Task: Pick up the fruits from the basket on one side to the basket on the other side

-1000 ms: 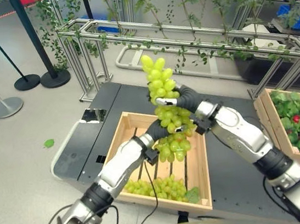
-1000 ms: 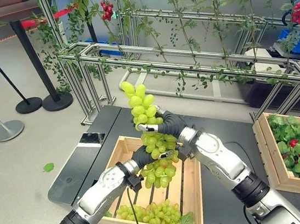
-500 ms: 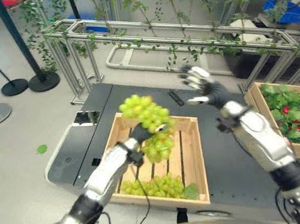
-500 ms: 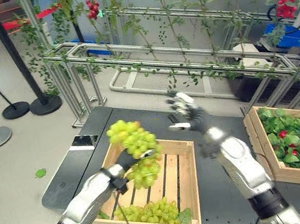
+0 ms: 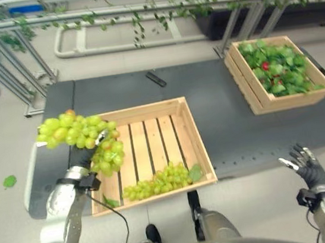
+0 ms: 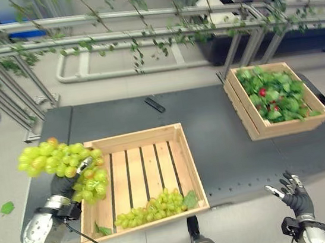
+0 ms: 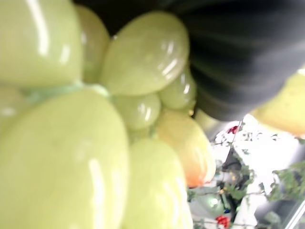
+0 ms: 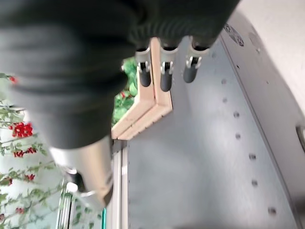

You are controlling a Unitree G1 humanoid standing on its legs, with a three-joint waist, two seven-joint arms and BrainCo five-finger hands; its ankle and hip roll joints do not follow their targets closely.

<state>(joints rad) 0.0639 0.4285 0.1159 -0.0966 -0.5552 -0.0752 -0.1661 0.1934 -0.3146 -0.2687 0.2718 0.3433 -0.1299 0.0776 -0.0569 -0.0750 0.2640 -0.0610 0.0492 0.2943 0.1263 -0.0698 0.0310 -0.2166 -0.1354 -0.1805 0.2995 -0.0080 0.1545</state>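
Observation:
A large bunch of green grapes (image 5: 75, 132) hangs level over the left rim of the slatted wooden crate (image 5: 148, 107). My left hand (image 5: 86, 163) is under it, curled round its lower part. The grapes (image 7: 71, 143) press right up against that hand's wrist camera. A second, smaller grape bunch (image 5: 158, 182) lies inside the crate along its near wall with a leaf beside it. My right hand (image 5: 305, 165) is low at the near right, off the table's front edge, its fingers (image 8: 164, 71) straight and holding nothing.
A second wooden crate (image 5: 248, 86) at the far right of the dark table (image 5: 223, 125) holds green leaves and red fruit. A small black object (image 5: 155, 78) lies behind the middle crate. A metal frame (image 5: 106, 12) with vines runs along the back. A leaf (image 5: 8, 180) lies on the floor.
The camera has tilted down. My right hand let go of the bunch and dropped to the near right. My left hand alone now carries the bunch, swung left to the crate's left rim.

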